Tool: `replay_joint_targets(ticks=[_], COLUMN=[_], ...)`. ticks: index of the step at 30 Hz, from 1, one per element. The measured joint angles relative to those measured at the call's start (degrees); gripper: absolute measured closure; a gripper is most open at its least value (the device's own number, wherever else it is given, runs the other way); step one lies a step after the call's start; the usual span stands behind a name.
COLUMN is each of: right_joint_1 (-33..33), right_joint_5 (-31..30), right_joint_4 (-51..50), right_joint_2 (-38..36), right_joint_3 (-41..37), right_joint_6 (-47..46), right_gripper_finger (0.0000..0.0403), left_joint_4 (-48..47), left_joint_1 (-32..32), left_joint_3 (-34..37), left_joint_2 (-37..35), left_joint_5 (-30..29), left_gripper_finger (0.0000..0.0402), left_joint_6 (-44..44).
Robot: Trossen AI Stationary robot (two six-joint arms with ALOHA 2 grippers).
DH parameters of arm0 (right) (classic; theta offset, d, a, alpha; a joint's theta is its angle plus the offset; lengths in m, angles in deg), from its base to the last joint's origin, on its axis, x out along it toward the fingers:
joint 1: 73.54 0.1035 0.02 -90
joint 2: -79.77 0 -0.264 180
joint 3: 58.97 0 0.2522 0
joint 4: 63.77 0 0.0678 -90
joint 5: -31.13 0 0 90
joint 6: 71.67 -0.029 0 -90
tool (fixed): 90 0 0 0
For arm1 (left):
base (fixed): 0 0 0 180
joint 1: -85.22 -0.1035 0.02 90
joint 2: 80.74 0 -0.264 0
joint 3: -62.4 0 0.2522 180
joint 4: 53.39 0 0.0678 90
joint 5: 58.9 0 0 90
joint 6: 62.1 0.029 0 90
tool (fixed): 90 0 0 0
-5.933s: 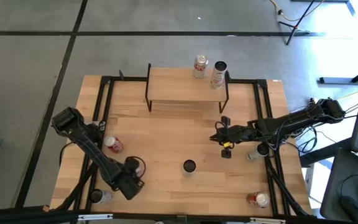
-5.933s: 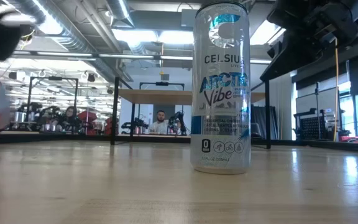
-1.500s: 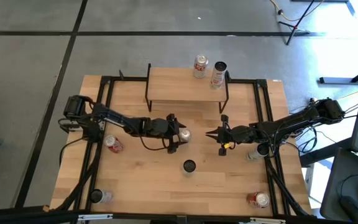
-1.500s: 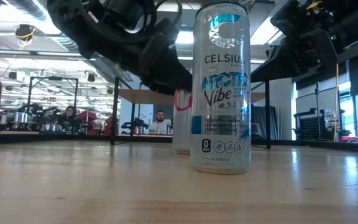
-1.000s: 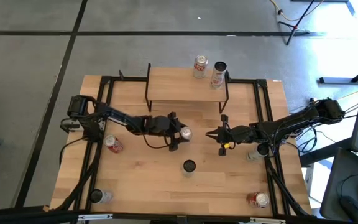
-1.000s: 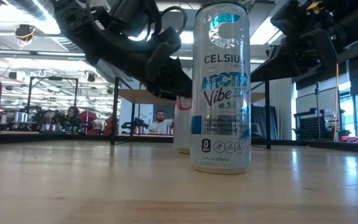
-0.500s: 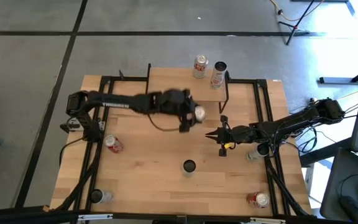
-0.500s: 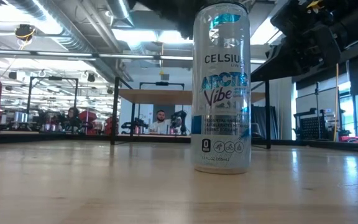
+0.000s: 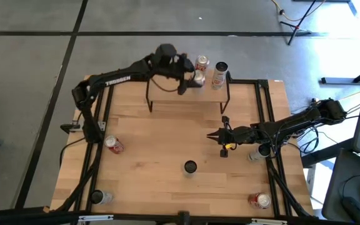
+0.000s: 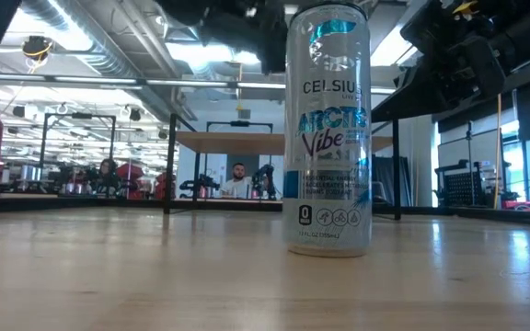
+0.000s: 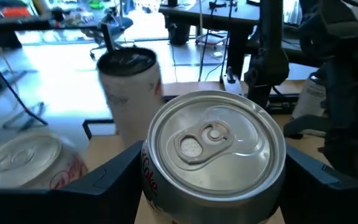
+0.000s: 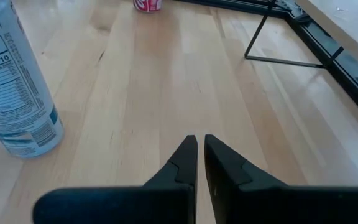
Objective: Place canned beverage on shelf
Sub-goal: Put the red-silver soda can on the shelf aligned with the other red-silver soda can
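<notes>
Left claw [image 9: 191, 79] clenched on my red-lettered can [image 11: 213, 152], upper centre of the frame above the shelf [image 9: 167, 84] beside two standing cans [image 9: 210, 70], which I could topple on lowering; right claw [image 12: 197, 163] waits pinched empty over the surface [image 9: 167, 150].

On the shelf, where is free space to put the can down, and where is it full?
The shelf is bare on its left, from the left legs to the left gripper holding the can. The right end is crowded: a red can and a tall can stand there.
</notes>
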Motion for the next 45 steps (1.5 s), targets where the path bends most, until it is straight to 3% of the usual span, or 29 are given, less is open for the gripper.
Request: replay_joint_targets(ticks=[7,15,22,33,45], right_joint_1=[0.0,0.0,0.0,0.0,0.0], right_joint_5=[-0.8,-1.6,-1.6,-1.7,-1.8], right_joint_4=[0.0,-1.8,-2.0,-1.8,-1.7], right_joint_2=[0.0,0.0,0.0,0.0,0.0], right_joint_3=[0.0,0.0,0.0,0.0,0.0], right_joint_6=[0.2,0.2,0.2,0.2,0.3], right_gripper_finger=[0.0384,0.0384,0.0384,0.0384,0.0384], left_joint_4=[-0.4,-9.2,-10.6,-10.8,-8.9], left_joint_1=[-2.6,-2.1,-2.2,-2.1,-1.4], left_joint_3=[-5.9,-15.7,-15.4,-15.3,-15.3], left_joint_2=[7.7,14.3,14.4,14.4,11.1], left_joint_5=[5.1,5.2,0.6,0.6,-0.8], left_gripper_finger=[0.0140,0.0140,0.0140,0.0088,0.0081], left_joint_6=[-2.7,-0.8,2.1,2.9,2.1])
